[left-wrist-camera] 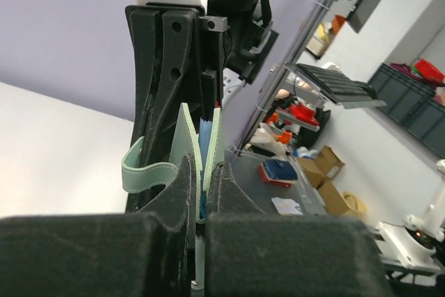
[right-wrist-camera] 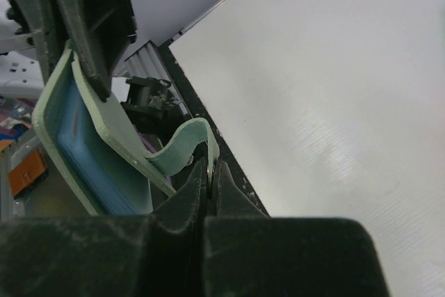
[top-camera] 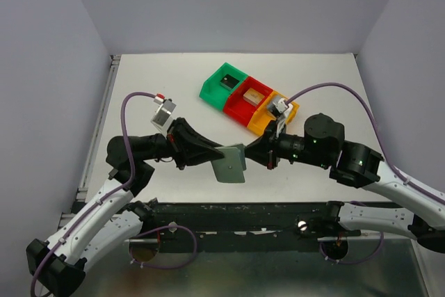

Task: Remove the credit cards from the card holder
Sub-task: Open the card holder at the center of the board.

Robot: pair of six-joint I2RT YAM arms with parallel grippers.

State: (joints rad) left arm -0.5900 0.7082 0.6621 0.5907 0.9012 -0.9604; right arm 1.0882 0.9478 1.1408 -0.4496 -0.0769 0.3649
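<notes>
table [top-camera: 149,78]: white, walled on three sides; both arms reach inward over its near edge.
left gripper [top-camera: 217,152]: points right, well above the surface. Jaws pressed together on the left edge of the card holder. In the left wrist view [left-wrist-camera: 203,180] the fingers [left-wrist-camera: 182,193] clamp both panels edge-on.
card holder [top-camera: 231,166]: held in the air between the two grippers, not touching the table. Pale grey-green, hanging as a tilted flat panel. Left wrist view [left-wrist-camera: 189,137]: two panels close together with blue between them; cannot tell if that is lining or a card.
strap [left-wrist-camera: 147,172]: thin flap of the holder, curling off sideways.
right gripper [top-camera: 252,152]: points left, facing the left one. Jaws pressed together, pinching the strap end, as seen in the right wrist view [right-wrist-camera: 211,172].
green bin [top-camera: 208,92]: far centre, black card [top-camera: 228,82] lying inside.
red bin [top-camera: 236,110]: touching the green one, tan card [top-camera: 254,95] inside.
orange bin [top-camera: 259,125]: last in the row, partly hidden by the right wrist; contents cannot tell.
</notes>
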